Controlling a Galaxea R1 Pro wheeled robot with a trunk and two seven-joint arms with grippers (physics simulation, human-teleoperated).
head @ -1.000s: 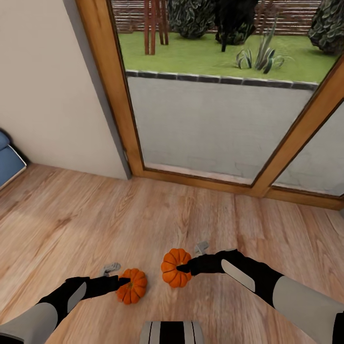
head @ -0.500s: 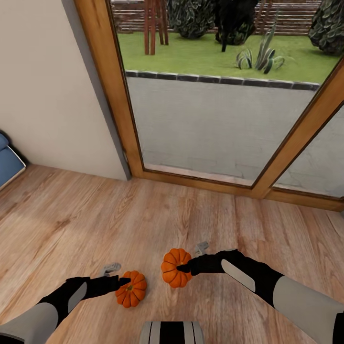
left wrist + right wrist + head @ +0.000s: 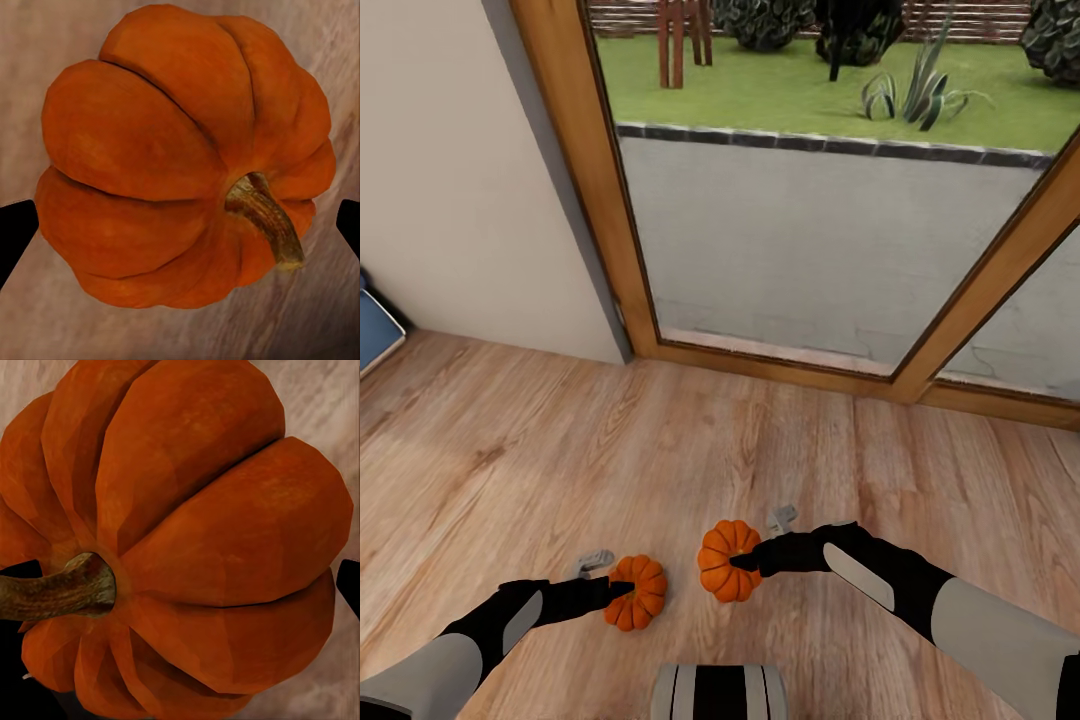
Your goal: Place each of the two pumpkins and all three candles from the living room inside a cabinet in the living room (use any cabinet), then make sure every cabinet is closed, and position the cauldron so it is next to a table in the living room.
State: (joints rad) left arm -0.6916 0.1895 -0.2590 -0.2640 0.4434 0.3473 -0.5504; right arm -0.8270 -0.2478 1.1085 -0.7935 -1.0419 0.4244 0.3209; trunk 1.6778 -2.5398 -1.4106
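Two orange pumpkins sit near each other above the wooden floor (image 3: 760, 440). The left gripper (image 3: 622, 590) is open around the left pumpkin (image 3: 637, 592); the right gripper (image 3: 743, 562) pinches the right pumpkin (image 3: 722, 560). A wood-framed glass door (image 3: 800, 200) stands beyond, showing a garden.

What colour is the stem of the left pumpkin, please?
Brownish tan stem, clearest in the left wrist view.

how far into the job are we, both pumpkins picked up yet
Early. Only the right one is in hand: the left pincer is open around the left pumpkin and the right pincer holds the right pumpkin, above the wood floor by the glass door. Left: stowing them and the candles, closing the cabinets, placing the cauldron.
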